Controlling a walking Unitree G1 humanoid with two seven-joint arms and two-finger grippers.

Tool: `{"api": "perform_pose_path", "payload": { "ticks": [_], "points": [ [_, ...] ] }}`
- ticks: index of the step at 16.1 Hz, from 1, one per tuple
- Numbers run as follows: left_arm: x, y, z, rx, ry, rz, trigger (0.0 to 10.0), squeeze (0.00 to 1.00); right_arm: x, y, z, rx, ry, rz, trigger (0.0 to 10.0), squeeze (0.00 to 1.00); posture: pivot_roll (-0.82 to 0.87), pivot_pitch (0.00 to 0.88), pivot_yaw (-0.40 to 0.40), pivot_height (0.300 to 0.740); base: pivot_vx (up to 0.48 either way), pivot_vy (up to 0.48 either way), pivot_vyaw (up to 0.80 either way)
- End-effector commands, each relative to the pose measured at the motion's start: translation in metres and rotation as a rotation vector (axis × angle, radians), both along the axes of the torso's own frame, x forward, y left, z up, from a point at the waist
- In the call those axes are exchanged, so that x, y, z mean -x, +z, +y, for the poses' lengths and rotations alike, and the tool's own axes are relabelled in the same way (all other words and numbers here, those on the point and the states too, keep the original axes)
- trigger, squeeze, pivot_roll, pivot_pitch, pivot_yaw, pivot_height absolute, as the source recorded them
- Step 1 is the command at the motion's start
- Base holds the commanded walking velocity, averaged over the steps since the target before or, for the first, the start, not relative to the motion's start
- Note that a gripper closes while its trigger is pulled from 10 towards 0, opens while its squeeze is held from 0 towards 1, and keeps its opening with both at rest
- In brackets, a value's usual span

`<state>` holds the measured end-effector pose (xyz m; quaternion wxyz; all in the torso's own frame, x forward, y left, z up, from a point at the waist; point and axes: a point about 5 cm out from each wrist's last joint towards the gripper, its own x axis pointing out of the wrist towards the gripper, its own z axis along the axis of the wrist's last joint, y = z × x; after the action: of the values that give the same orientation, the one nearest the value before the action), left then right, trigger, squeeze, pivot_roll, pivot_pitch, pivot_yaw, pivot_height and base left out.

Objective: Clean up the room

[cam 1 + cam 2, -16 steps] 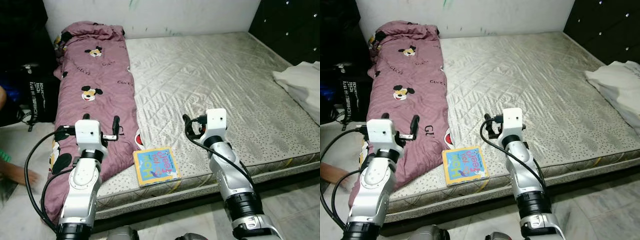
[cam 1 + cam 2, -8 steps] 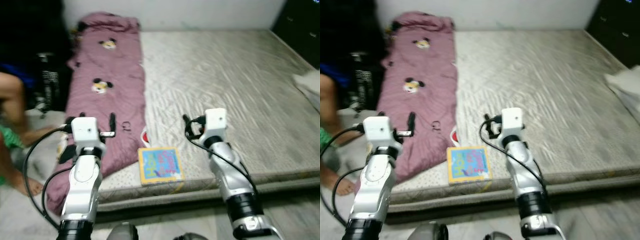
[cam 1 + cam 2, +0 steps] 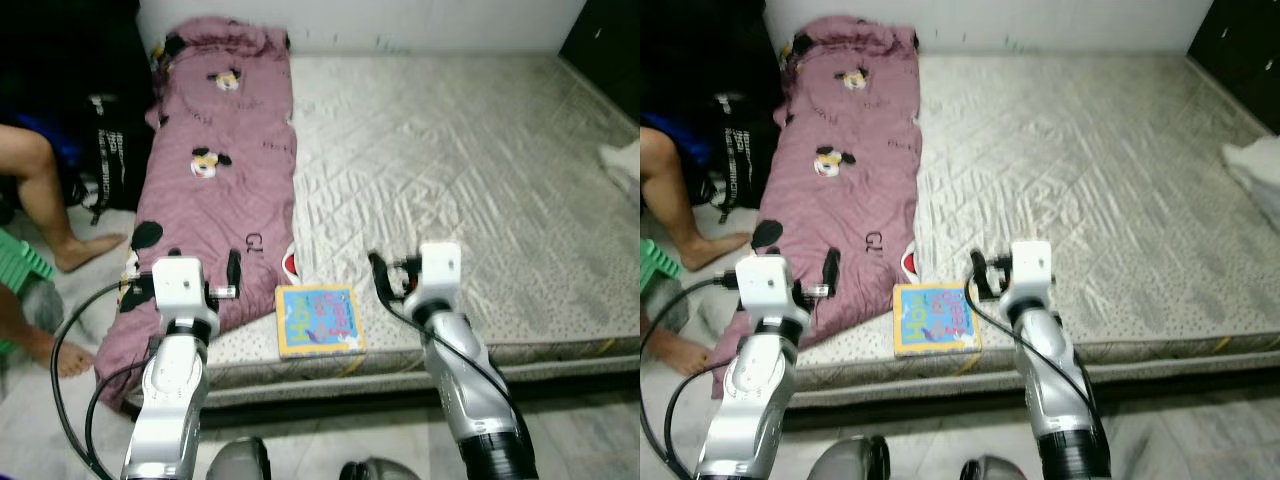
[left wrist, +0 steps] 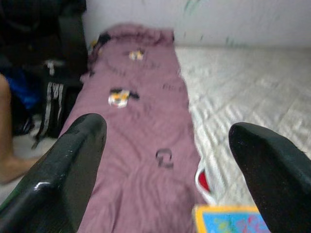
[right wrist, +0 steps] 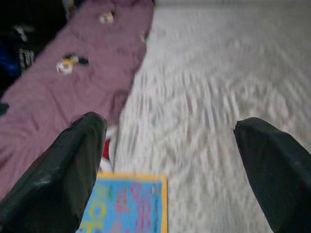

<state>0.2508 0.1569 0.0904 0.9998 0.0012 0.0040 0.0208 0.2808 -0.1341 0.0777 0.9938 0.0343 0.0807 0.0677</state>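
left gripper (image 4: 165,141): you're hovering it spread over the blanket (image 3: 220,190).
right gripper (image 5: 170,160): spread, hanging above the mattress beside the book (image 3: 318,319).
risk: book sitting at the mattress (image 3: 470,180) edge; a clumsy pinch is likely pushing it off.

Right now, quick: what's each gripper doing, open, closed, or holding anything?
Left gripper: open, holding nothing, above the purple quilt.
Right gripper: open, holding nothing, above the mattress beside the book.

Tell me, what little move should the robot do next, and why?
Probably lower the open right gripper toward the colourful square picture book. It lies flat at the grey quilted mattress edge, lower and to the left of that gripper, and both grippers hold nothing.
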Motion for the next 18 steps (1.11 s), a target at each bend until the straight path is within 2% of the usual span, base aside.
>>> {"api": "perform_pose_path", "payload": {
  "ticks": [1, 4, 7, 11, 14, 18],
  "points": [
    [0.000, 0.007, 0.005, -0.023, 0.002, -0.019, 10.0, 0.00, 0.001, 0.011, -0.001, -0.028, -0.020, -0.039, 10.0, 0.00, 0.04, 0.158, -0.003, 0.740, 0.000, 0.000, 0.00],
    [-0.001, 0.007, 0.008, -0.023, 0.000, -0.005, 10.0, 0.00, 0.003, 0.015, 0.004, -0.042, -0.014, -0.048, 10.0, 0.00, 0.05, 0.167, 0.003, 0.740, 0.000, 0.000, 0.00],
    [0.006, 0.005, 0.018, -0.015, -0.002, 0.018, 10.0, 0.00, 0.009, 0.022, 0.004, -0.038, -0.017, -0.075, 10.0, 0.00, 0.06, 0.169, 0.007, 0.740, 0.000, 0.000, 0.00],
    [0.015, 0.002, 0.032, -0.037, 0.020, 0.042, 10.0, 0.00, 0.021, 0.029, -0.006, 0.022, -0.077, -0.105, 10.0, 0.00, 0.07, 0.165, 0.007, 0.740, 0.000, 0.000, 0.00],
    [0.011, -0.001, 0.027, -0.036, -0.012, 0.050, 10.0, 0.00, 0.022, 0.019, -0.009, 0.011, -0.098, -0.067, 10.0, 0.00, 0.06, 0.152, 0.011, 0.740, 0.000, 0.000, 0.00],
    [0.009, -0.002, 0.025, -0.031, -0.024, 0.055, 10.0, 0.00, 0.021, 0.018, -0.011, 0.009, -0.107, -0.058, 10.0, 0.00, 0.06, 0.148, 0.011, 0.740, 0.000, 0.000, 0.00]
  ]
}}
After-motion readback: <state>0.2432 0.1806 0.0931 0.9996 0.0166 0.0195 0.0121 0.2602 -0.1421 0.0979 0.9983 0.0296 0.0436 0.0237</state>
